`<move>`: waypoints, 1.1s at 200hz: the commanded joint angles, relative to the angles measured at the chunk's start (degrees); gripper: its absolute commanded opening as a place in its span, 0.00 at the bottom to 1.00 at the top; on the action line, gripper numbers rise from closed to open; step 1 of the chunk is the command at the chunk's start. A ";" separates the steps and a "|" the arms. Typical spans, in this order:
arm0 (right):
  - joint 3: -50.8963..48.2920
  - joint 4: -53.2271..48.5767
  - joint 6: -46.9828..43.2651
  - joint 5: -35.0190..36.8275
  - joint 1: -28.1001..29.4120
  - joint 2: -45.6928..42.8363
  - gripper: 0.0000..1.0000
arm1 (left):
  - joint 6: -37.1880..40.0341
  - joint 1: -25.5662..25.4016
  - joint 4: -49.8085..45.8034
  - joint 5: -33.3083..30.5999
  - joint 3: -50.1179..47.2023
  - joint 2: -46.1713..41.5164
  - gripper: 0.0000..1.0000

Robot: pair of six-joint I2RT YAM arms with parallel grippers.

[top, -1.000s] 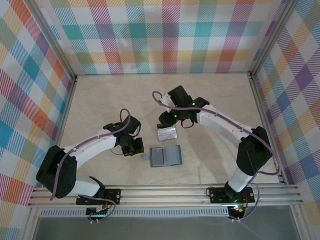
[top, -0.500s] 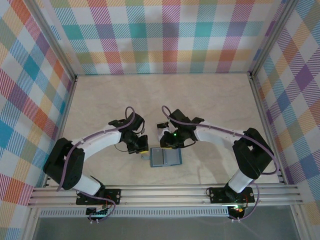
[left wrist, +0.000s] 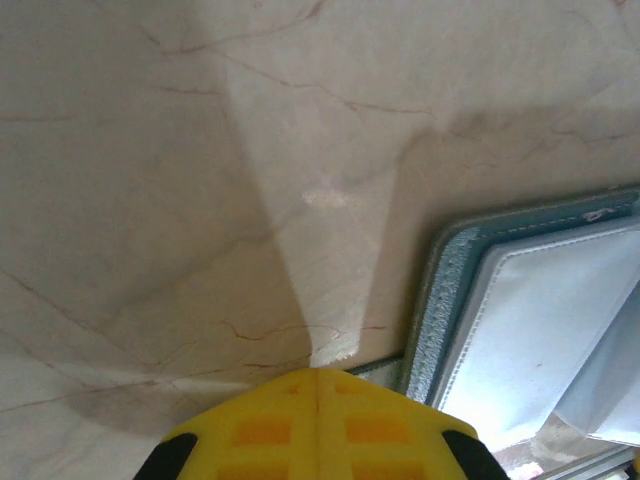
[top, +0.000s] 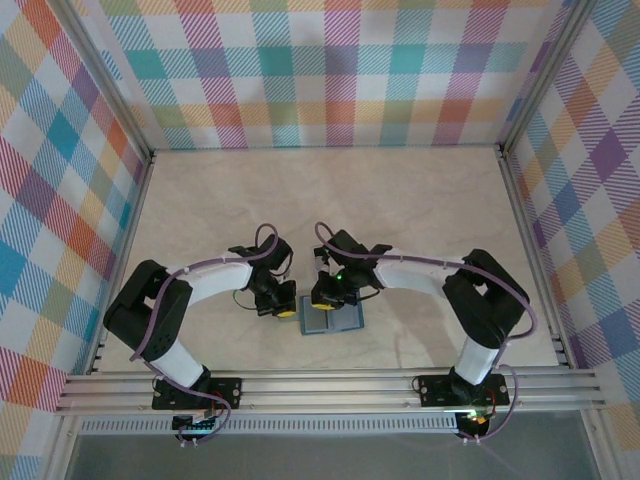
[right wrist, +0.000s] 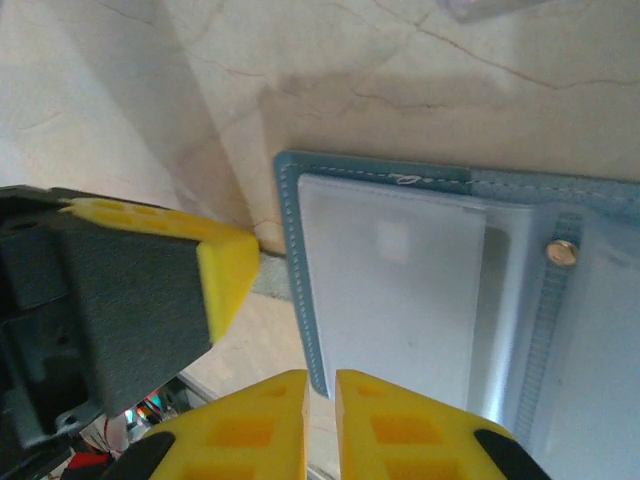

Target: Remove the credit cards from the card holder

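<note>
The card holder (right wrist: 400,300) is teal-blue along its stitched rim and pale grey-blue inside, with a brass-coloured stud (right wrist: 563,252) on its middle spine. The table (left wrist: 200,150) is beige marble, veined reddish-brown. The left gripper (left wrist: 316,378) and right gripper (right wrist: 320,380) are yellow. The walls (top: 340,70) are pastel plaid: teal, orange, purple.

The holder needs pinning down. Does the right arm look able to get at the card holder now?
Likely yes: the right gripper hangs at the card holder's corner with nothing between; the left gripper sits beside that edge, not across it.
</note>
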 commanded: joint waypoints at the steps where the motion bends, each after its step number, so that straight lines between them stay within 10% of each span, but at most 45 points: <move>1: 2.38 1.68 1.58 -1.94 0.88 2.53 0.17 | 1.12 -0.47 0.21 -1.07 -1.39 0.50 0.02; 220: 15.64 -27.92 -5.86 17.88 5.06 10.71 0.42 | 1.72 -0.47 -0.49 -2.31 -1.55 0.76 0.01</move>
